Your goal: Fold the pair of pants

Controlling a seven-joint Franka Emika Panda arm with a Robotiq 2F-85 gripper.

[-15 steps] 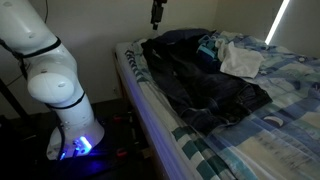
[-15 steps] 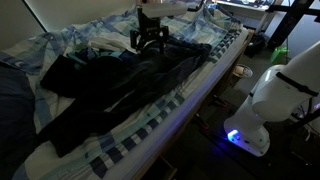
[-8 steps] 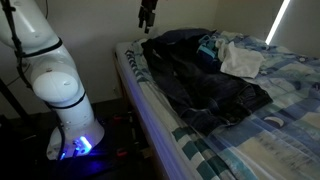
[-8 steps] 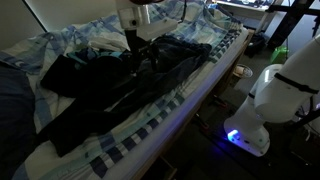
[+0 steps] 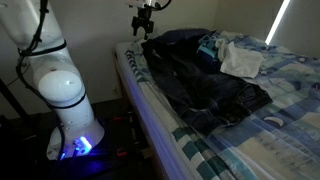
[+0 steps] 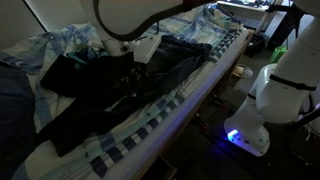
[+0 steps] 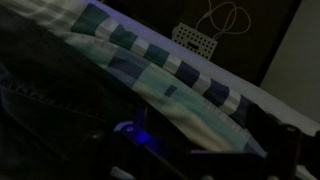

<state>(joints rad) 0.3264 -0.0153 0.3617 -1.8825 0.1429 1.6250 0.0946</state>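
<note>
A dim bedroom scene with a bed (image 5: 152, 118) covered by a light blue-and-white plaid sheet (image 5: 285, 115). The pants (image 5: 205, 85), large, dark and made of heavy denim, lie spread and rumpled on the sheet, reaching from the far end of the bed towards its near side edge. In an exterior view they (image 6: 115, 95) run lengthwise down the mattress, with one leg stretching towards the foot. A small white cloth (image 5: 240, 60) rests crumpled on the sheet, touching the pants' far side. A white robot arm (image 5: 55, 85) rises from a base (image 5: 72, 138) on the floor beside the bed, where a blue light (image 5: 81, 146) glows. The hand (image 5: 143, 32) hangs above the far corner of the bed, over the end of the pants; its fingers stand apart, open, with nothing between them, and it appears clear of the fabric. The wrist view is very dark: the striped edge of the sheet (image 7: 170, 80) crosses it on a slant, the pants (image 7: 40, 100) fill the left side as a black mass, and the blue glow shows on the gripper, in front of the pants.
</note>
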